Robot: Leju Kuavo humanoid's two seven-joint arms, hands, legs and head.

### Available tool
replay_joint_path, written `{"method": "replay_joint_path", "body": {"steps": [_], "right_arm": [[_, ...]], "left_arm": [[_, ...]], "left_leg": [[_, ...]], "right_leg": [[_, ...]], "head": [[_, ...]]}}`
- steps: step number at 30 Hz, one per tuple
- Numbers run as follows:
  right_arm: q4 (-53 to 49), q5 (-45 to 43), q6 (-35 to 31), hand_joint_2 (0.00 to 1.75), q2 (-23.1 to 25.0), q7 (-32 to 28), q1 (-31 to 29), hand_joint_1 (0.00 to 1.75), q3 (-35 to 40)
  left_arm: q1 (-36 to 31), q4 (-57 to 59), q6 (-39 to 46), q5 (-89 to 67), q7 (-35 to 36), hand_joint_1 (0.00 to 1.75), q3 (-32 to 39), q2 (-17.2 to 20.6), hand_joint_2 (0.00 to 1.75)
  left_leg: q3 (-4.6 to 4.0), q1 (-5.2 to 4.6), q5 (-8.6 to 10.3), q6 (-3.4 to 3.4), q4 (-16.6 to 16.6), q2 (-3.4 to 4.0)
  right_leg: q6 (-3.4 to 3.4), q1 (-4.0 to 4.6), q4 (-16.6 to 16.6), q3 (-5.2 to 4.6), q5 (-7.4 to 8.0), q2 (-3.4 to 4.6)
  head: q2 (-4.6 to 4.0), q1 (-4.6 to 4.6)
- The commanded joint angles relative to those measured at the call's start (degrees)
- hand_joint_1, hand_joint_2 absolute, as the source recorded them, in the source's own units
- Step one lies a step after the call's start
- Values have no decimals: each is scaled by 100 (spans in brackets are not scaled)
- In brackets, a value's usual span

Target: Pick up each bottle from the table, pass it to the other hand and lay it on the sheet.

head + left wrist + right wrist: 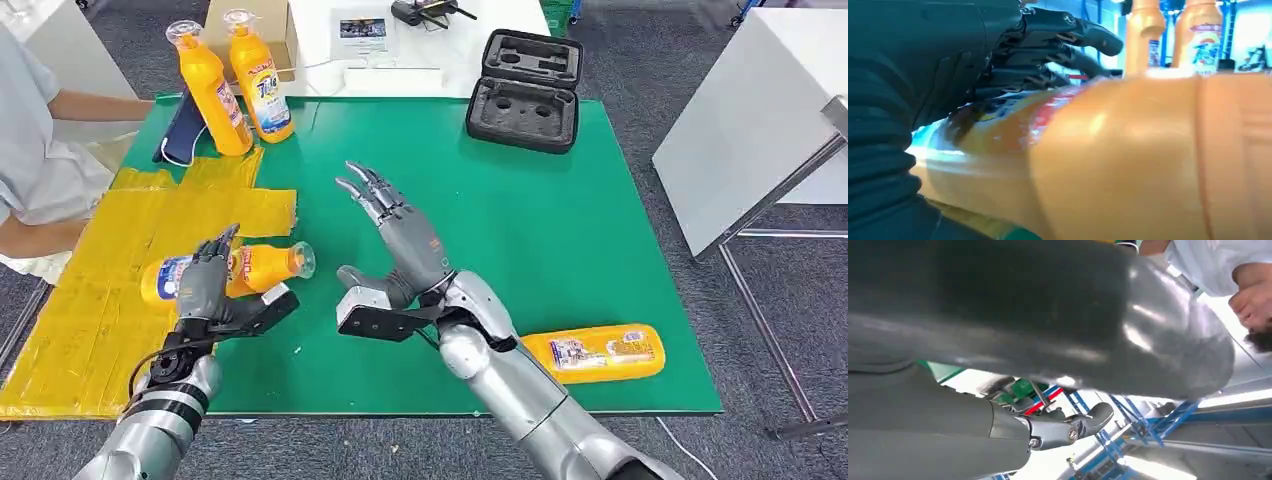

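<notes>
Currently the left hand [205, 283] wraps its fingers [1068, 42] around an orange bottle [250, 268], held over the yellow sheet [130, 260] edge, not yet laid. The right hand [400, 240] has its fingers spread, empty. Another bottle [598, 352] lies on the table [560, 220] to the right of that forearm, untouched.

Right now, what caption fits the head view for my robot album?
Left hand holds an orange bottle over the yellow sheet; right hand open.
</notes>
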Motion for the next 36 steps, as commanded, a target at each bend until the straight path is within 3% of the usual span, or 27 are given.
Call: {"method": "replay_joint_path", "body": {"steps": [1, 3, 5, 7, 8, 11, 13, 14, 15, 17, 18, 21, 25, 29, 33, 34, 36], "right_arm": [[453, -13, -23, 0, -126, 39, -384, 0, 335], [453, -13, -23, 0, -126, 39, -384, 0, 335], [468, 44, -31, 0, -133, 39, -386, 0, 364], [511, 273, 23, 0, -177, 4, -420, 0, 503], [524, 328, 39, 0, -200, 4, -431, 0, 541], [561, 440, 88, 0, -279, 30, -467, 0, 595], [582, 456, 93, 0, -310, 38, -467, 0, 578], [589, 461, 95, 0, -318, 40, -466, 0, 573], [594, 516, 89, 0, -355, 11, -465, 0, 585], [595, 522, 92, 0, -371, 8, -457, 0, 582], [595, 522, 92, 0, -371, 8, -457, 0, 582], [595, 522, 92, 0, -371, 8, -457, 0, 582], [595, 522, 92, 0, -371, 8, -457, 0, 582], [466, 895, 144, 0, -587, 138, -357, 0, 612], [554, 1146, 244, 0, -770, 150, -213, 0, 462], [556, 1173, 298, 175, -788, 106, -173, 0, 392], [508, 1270, 406, 175, -883, -3, -101, 0, 328]], "left_arm": [[-238, 643, -26, 30, 40, 0, -411, 103, 175], [-238, 643, -26, 30, 40, 0, -411, 103, 175], [-248, 708, -26, -10, 6, 0, -353, 110, 175], [-295, 984, -26, -238, -137, 0, 129, 1, 175], [-276, 1030, -26, -182, -197, 0, 160, -3, 175], [-283, 1336, -26, 2, -477, 0, 293, 0, 175], [-310, 1465, -26, -11, -495, 0, 298, 20, 175], [-311, 1480, -26, -25, -473, 0, 296, 26, 0], [-359, 1586, -26, -8, -430, 0, 336, 23, 0], [-373, 1594, -26, 24, -449, 0, 356, 17, 0], [-373, 1594, -26, 24, -449, 0, 356, 17, 0], [-373, 1594, -26, 24, -449, 0, 356, 17, 0], [-373, 1594, -26, 24, -449, 0, 356, 17, 0], [-633, 1748, -149, 1671, -1803, 0, 1349, -192, 0], [-701, 1283, -606, 2503, -2395, 0, 1474, -350, 0], [-683, 1112, -875, 2878, -2577, 0, 1455, -386, 0], [-590, 618, -1458, 3691, -2886, 0, 1383, -469, 0]], "left_leg": [[73, -3, -33, -3, 1, 7], [40, -3, -13, -1, -9, 7], [56, -2, -23, -3, -3, 7], [77, -2, -34, -5, 1, 8], [39, -3, -13, -2, -9, 7], [86, -2, -38, -5, 0, 14], [65, -3, -27, -2, -4, 8], [55, -4, -21, -2, -6, 5], [84, -4, -36, -4, -2, 7], [48, -3, -18, -1, -6, 9], [83, -3, -36, -3, -1, 11], [46, -4, -13, -3, -8, 8], [86, -4, -32, -10, -4, 11], [70, -3, -21, -10, -5, 6], [91, 2, -28, -10, -2, -16], [84, 2, -23, -10, -3, -16], [87, 2, -26, -10, -2, -20]], "right_leg": [[-3, -3, -3, 74, -31, 11], [-1, -4, -10, 39, -11, 9], [-3, -3, -6, 56, -21, 9], [-4, -3, -2, 78, -31, 11], [-1, -3, -10, 38, -10, 9], [-4, -3, -5, 85, -32, 17], [-3, -4, -7, 65, -24, 10], [-2, -4, -9, 55, -19, 8], [-3, -5, -5, 84, -33, 11], [-1, -3, -10, 49, -14, 11], [-3, -4, -5, 85, -31, 14], [-1, -5, -9, 46, -9, 10], [-6, -4, -4, 83, -24, 15], [-5, -3, -5, 67, -16, 9], [-7, 1, -7, 93, -29, -14], [-7, 1, -8, 84, -25, -14], [-8, 1, -7, 90, -29, -16]], "head": [[0, -2], [0, -2], [0, -2], [0, 0], [0, 0], [0, 0], [0, 0], [0, 0], [0, 0], [0, 0], [0, 0], [0, 0], [0, 0], [0, 0], [0, 0], [0, 0], [0, 0]]}}
